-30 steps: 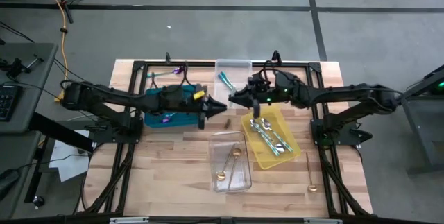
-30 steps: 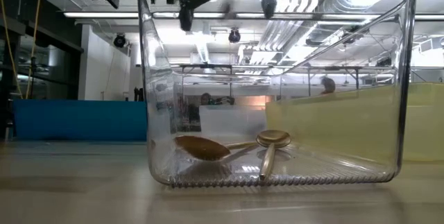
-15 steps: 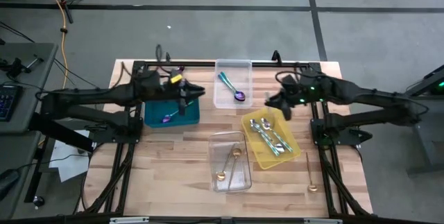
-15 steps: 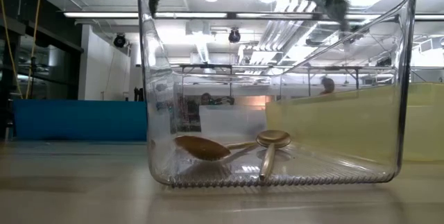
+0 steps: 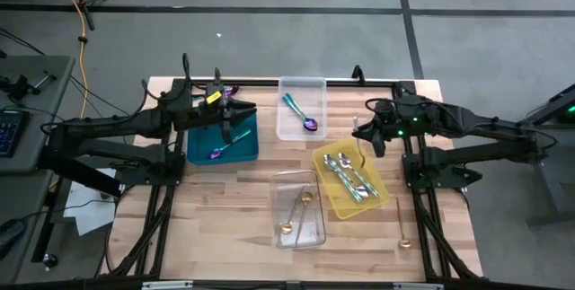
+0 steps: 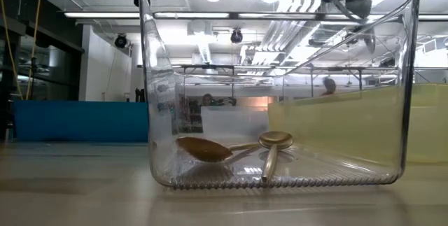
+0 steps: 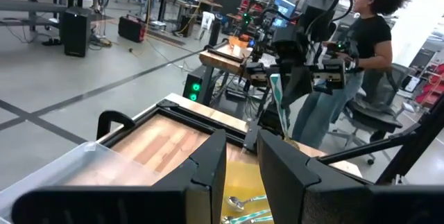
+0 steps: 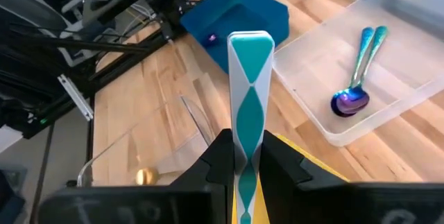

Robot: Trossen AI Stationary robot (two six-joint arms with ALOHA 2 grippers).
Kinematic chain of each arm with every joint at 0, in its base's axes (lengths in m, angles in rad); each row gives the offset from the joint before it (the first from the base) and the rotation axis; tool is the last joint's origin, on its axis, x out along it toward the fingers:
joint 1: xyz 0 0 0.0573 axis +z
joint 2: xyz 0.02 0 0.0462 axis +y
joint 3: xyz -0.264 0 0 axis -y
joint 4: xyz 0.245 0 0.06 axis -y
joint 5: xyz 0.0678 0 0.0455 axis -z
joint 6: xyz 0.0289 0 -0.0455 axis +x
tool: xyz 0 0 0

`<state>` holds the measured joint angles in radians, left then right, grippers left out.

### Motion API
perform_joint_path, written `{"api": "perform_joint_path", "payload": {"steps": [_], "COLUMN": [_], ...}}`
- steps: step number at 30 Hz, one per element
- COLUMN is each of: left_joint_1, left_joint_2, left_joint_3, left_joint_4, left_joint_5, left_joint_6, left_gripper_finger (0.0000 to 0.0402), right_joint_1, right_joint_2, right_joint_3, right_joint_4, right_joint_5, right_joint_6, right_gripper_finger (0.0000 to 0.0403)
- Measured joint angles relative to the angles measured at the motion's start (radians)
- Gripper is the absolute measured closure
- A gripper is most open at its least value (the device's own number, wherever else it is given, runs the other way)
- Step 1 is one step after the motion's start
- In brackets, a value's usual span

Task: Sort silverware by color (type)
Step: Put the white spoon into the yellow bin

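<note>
The right gripper (image 5: pixel 364 137) stood above the far end of the yellow tray (image 5: pixel 377 202), by the worktop's right side, its fingers (image 8: pixel 220 156) clamped on a teal-handled piece (image 8: pixel 248 113) held upright; whether spoon or fork could not be told. The left gripper (image 5: pixel 225 133) hung over the teal tray (image 5: pixel 196 145) near the worktop's far left, its fingers (image 7: pixel 208 165) parted by a narrow gap with nothing seen between them.

An iridescent purple-blue piece (image 5: pixel 225 146) lay in the teal tray, and another (image 5: pixel 234 88) rested on the worktop at its far edge, just behind that tray. Two iridescent spoons (image 5: pixel 301 115) lay together in the frosted clear tray (image 5: pixel 286 88) at the far edge, centre. Several silver pieces (image 5: pixel 346 171) lay in the yellow tray. Two gold spoons (image 6: pixel 231 147) lay in the clear tray (image 5: pixel 310 236) toward the near edge, their bowls pointing opposite ways. One gold spoon (image 5: pixel 402 229) lay on the bare worktop (image 5: pixel 225 218) near the near right corner.

A person (image 7: pixel 361 64) stood in the room beyond the table.
</note>
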<state>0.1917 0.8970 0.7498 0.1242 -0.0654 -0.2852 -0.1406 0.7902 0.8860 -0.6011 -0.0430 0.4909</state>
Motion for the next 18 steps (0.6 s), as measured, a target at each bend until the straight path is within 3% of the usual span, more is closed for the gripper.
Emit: {"api": "perform_joint_path", "payload": {"steps": [7, 18], "left_joint_1": [0.000, 0.000], "left_joint_2": [0.000, 0.000], "left_joint_3": [0.000, 0.000], "left_joint_4": [0.000, 0.000], "left_joint_5": [0.001, 0.001], "left_joint_6": [0.000, 0.001], "left_gripper_finger": [0.0327, 0.0326], "right_joint_1": [0.049, 0.118], "right_joint_2": [0.139, 0.473], "right_joint_3": [0.000, 0.000], "right_joint_4": [0.063, -0.083], "right_joint_5": [-0.043, -0.030], "right_joint_6": [0.055, 0.139], "right_gripper_finger": [0.0366, 0.0366]}}
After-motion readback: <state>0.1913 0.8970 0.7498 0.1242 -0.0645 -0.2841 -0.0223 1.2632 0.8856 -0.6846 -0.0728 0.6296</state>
